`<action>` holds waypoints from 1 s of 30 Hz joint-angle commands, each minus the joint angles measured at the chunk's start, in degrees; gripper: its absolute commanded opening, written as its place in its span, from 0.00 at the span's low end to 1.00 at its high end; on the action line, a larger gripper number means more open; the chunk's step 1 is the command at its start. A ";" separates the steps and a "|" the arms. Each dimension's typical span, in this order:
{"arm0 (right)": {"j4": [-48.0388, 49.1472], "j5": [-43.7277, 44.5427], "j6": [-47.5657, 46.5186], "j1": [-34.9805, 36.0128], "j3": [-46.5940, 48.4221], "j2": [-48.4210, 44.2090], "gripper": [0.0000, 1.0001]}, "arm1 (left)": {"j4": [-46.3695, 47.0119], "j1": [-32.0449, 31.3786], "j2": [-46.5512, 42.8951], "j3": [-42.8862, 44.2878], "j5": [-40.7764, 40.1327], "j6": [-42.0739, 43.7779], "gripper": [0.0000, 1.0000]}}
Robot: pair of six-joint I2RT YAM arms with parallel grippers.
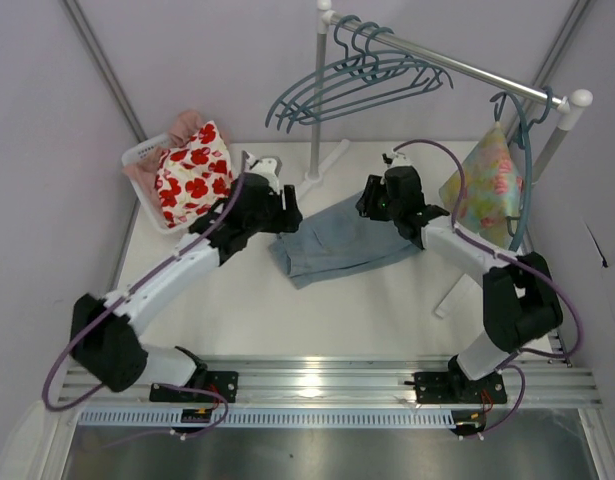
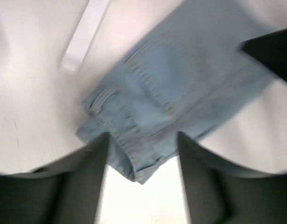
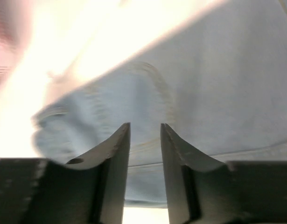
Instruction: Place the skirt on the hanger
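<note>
Skirt (image 1: 339,245): pale blue denim, lying rumpled on the white table (image 1: 237,300), stretched right between the two claws with one end under each!
Left claw (image 1: 284,212): poised over the skirt's near-left end, jaws spread wide. From its wrist camera, a stitched corner of denim (image 2: 180,88) sits in the gap between the dark fingers (image 2: 94,177), and nothing is pinched.
Right claw (image 1: 374,203): over the opposite end of the skirt, jaws parted by only a slim gap, with no cloth caught in it. Its fingers (image 3: 113,163) frame plain denim (image 3: 227,93) straight ahead. Whether the tips touch the fabric, I cannot tell.
Hangers (image 1: 357,85): a bunch of thin teal ones hooked on the rail (image 1: 457,65), up beyond both claws and well apart from the skirt.
Floral garment (image 1: 484,185): pastel yellow-green, hanging at the rail's end, just outboard of the right claw.
Basket (image 1: 137,155): outboard of the left claw, holding a white cloth with red flowers (image 1: 192,175).
</note>
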 commanded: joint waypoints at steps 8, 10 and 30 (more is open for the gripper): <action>-7.10 -3.86 -4.15 9.91 5.36 -16.75 0.68 | 8.60 1.24 -19.57 3.42 15.50 9.27 1.00; -9.13 -2.18 -3.80 11.75 7.92 -17.37 0.75 | 11.66 1.24 -21.16 3.60 15.77 11.55 0.99; -5.54 8.45 14.99 7.55 36.48 -8.25 0.77 | 3.77 5.37 -10.35 23.76 16.73 24.93 0.99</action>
